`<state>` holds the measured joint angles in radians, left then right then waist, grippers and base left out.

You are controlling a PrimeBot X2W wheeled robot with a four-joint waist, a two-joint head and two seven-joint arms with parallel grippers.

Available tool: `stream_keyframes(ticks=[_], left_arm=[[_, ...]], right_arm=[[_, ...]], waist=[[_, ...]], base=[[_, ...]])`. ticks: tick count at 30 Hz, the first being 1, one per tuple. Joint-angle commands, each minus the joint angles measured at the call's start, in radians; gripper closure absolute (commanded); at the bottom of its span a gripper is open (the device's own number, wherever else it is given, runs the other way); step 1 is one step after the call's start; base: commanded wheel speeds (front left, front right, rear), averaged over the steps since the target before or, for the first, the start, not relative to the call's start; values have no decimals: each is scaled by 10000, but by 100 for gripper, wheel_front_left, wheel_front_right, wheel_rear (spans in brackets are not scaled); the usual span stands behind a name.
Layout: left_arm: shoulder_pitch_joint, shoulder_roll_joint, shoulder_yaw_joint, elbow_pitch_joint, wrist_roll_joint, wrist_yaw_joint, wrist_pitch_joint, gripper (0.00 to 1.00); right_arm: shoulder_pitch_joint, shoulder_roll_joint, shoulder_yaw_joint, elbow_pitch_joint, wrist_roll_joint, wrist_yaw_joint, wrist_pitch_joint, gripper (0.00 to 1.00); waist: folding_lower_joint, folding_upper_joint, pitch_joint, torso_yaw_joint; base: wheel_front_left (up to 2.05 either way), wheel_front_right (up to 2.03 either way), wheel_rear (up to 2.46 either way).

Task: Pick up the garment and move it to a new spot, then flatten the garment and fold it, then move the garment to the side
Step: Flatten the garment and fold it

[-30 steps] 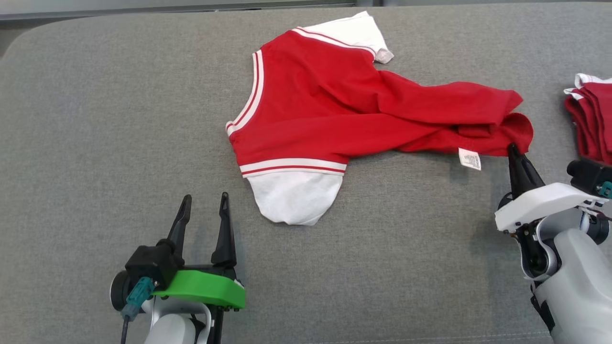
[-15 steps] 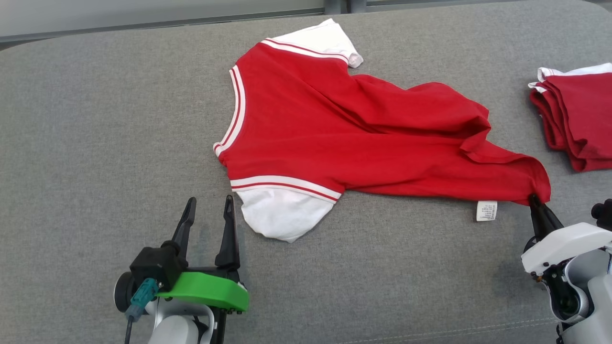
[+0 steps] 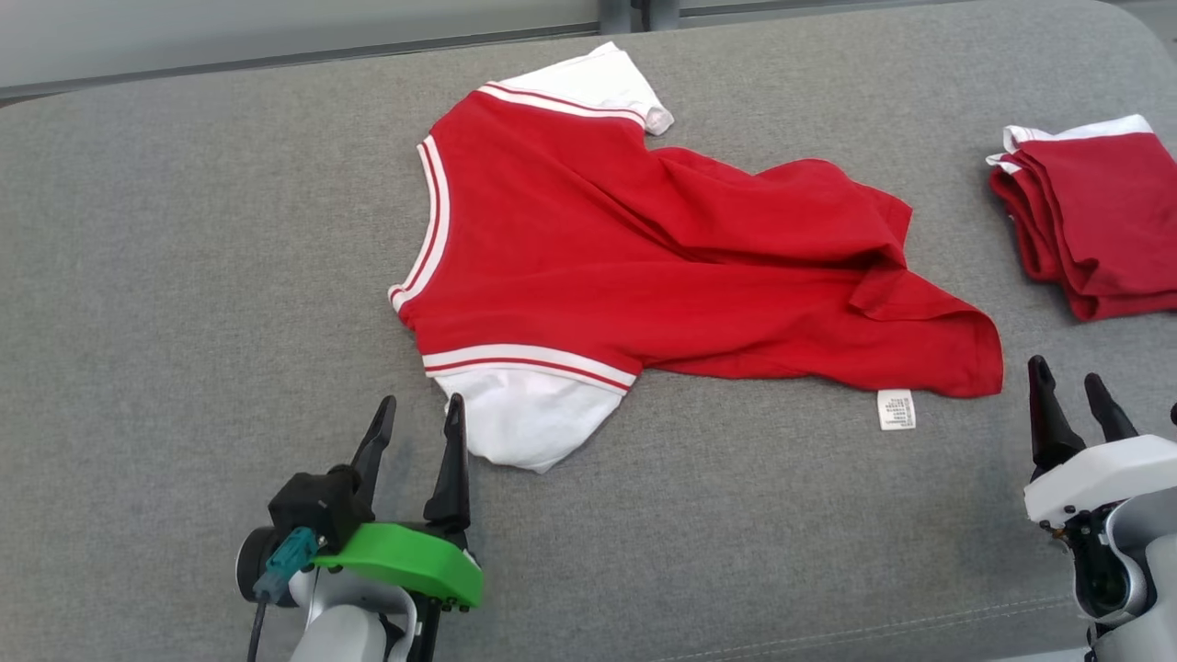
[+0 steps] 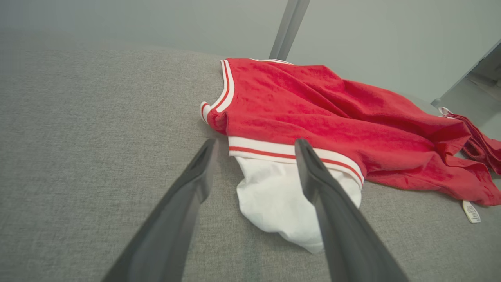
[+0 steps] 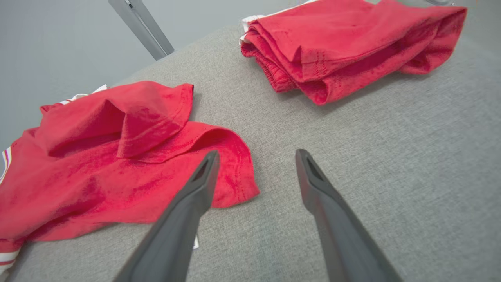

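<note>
- Just beyond the right gripper (image 3: 1065,370), off its left fingertip, lies the hem corner (image 3: 979,368) of the red garment (image 3: 644,257). A second ago, and half a second ago too, that corner was pinched between closed fingers.
- Now the right gripper's fingers stand spread with nothing between them. The corner has been let go and rests on the grey cushion (image 3: 184,276), close to the fingertips but clear of them. The white care label (image 3: 895,409) lies further to their left.
- Over that second the garment's body has opened out. It ran to the fingertips as a narrow, bunched band, and it now lies wider.
- A turned-over flap (image 3: 883,276) sits ahead and left of the right gripper, and creases cross the middle.
- The left gripper (image 3: 421,399) is spread wide and empty, as it was. The white sleeve (image 3: 524,423) lies just off its right fingertip; whether they touch I cannot tell.
- The head camera has shifted meanwhile, so the garment's new place in that view is no sure sign that it slid.
- Well ahead and right of the right gripper sits a folded red pile (image 3: 1094,221), apart from the garment.
- My reading is that the pull on the hem is finished and flattening is under way. The flap seems the next thing to smooth; folding and moving aside remain.
</note>
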<state>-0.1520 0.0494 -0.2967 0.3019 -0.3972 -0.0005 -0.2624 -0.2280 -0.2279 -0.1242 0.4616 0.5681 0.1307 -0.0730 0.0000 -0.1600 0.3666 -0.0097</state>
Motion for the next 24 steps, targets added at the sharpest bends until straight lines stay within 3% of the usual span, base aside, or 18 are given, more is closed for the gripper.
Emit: stream_keyframes(ticks=[1, 11, 21, 22, 23, 24], left_arm=[[-243, 37, 4, 244, -86, -73, -27, 0], [-1423, 314, 312, 2481, -349, -349, 71, 0], [-2239, 370, 658, 3915, -613, -660, -27, 3], [-2285, 346, 649, 4008, -616, -714, -24, 24], [-2316, 316, 621, 4067, -614, -770, -22, 56], [-2336, 281, 577, 4088, -610, -828, -25, 77]], right_arm=[[162, -60, -22, -299, 35, 1, -150, 0], [466, 173, 244, -2418, 63, 1, -242, 0], [614, 269, 146, -3255, -1, 1, -120, 0], [635, 286, 112, -3293, -20, 1, -115, 0], [643, 307, 85, -3320, -28, 0, -109, 0], [631, 331, 61, -3344, -49, 1, -122, 0]], waist=[[0, 0, -50, -219], [0, 0, 172, -1057], [0, 0, 319, -1309], [0, 0, 311, -1291], [0, 0, 298, -1259], [0, 0, 280, -1218]], base=[[0, 0, 0], [0, 0, 0], [0, 0, 0], [0, 0, 0], [0, 0, 0], [0, 0, 0]])
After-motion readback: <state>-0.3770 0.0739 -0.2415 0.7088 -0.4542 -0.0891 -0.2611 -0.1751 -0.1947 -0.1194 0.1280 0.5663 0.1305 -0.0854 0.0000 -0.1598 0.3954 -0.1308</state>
